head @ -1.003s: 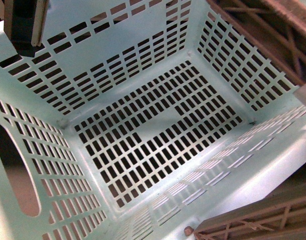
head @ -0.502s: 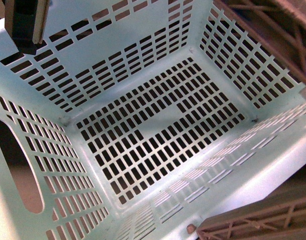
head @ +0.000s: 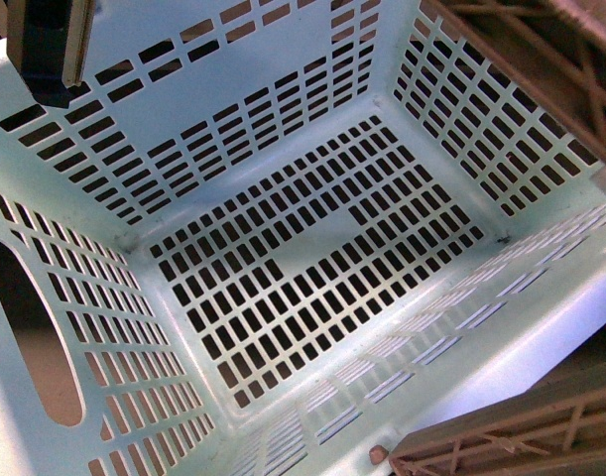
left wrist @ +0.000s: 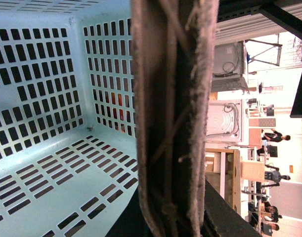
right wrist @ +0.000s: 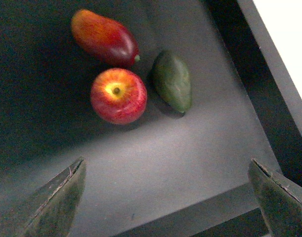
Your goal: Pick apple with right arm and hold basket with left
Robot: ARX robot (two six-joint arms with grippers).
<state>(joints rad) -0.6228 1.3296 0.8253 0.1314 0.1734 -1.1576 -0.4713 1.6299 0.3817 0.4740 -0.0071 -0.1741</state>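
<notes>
- Basket (head: 541, 337): fills front view, seen from above, nothing inside.
- Over last second slotted floor drifts only slightly in frame; brown handle (head: 526, 59) at far corner shows a little more. Judged as small settling, so basket hold looks steady.
- Left wrist view: ribbed handle bar (left wrist: 173, 118) close across lens. Left fingers visible on either side of it; cannot tell whether closed on it.
- Right fingers (right wrist: 165, 197): spread wide, empty, above dark bench (right wrist: 200, 148).
- Beyond them: apple (right wrist: 118, 95) on bench, stem dimple up.
- Elongated orange-red fruit (right wrist: 105, 38) and dark green fruit (right wrist: 172, 80) just beside apple.
- Pick not yet begun; likely next is descent onto apple.
</notes>
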